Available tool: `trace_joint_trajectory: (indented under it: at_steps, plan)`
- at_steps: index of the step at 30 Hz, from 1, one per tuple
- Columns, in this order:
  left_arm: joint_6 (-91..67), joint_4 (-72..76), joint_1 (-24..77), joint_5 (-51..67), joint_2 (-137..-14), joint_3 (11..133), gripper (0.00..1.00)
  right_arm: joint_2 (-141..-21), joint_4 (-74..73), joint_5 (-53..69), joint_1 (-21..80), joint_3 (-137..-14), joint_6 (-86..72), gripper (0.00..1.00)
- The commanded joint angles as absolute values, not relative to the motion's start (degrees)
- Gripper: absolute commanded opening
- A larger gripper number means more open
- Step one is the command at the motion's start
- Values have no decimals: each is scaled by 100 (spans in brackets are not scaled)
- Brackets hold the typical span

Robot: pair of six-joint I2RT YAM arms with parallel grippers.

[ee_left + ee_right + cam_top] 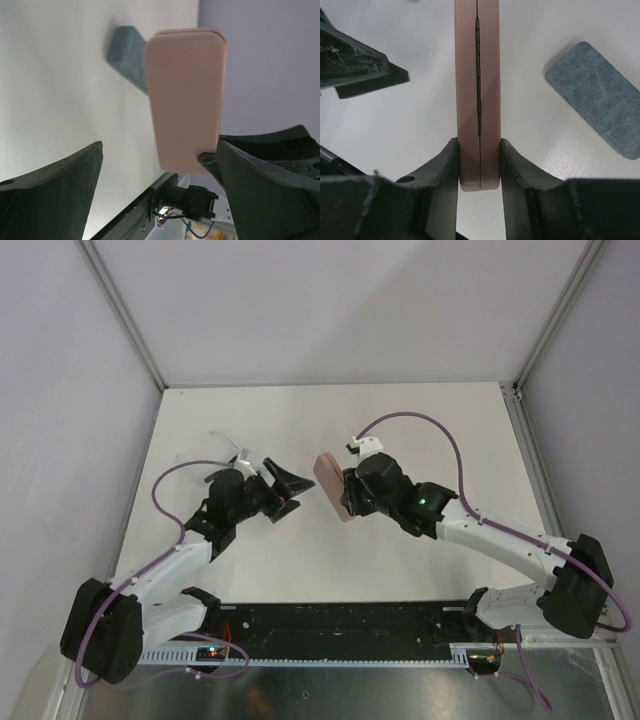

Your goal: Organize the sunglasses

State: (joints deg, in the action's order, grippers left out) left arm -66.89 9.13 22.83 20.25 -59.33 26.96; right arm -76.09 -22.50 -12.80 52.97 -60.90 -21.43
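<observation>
My right gripper (348, 492) is shut on a pink oblong case (330, 486) and holds it on edge above the table. In the right wrist view the case (478, 75) is clamped between both fingers (479, 165), its seam facing the camera. My left gripper (291, 493) is open and empty, just left of the case. The case shows in the left wrist view (186, 95) ahead of the open left gripper (160, 200). A pale-framed pair of sunglasses (237, 455) lies behind my left wrist, partly hidden. The dark pair is not clearly visible.
A grey-blue oblong case (597, 97) lies flat on the white table to the right of the pink case; it also shows in the left wrist view (127, 55). Grey walls and a metal frame enclose the table (420, 430). A black rail (350, 625) runs along the near edge.
</observation>
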Motion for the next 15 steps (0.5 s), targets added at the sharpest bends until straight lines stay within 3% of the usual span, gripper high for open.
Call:
trace_joint_trajectory:
  at_steps: [1,15]
  plan:
    - [-7077,2186,2709,2271,-6292,3151,100,-7203,-2272,-1329,5221,-6131,-2384,13]
    - [-7155,2768,3023,2073,-6729,3237,100,-7014,-2311,-777,5097,-6133,-2462,13]
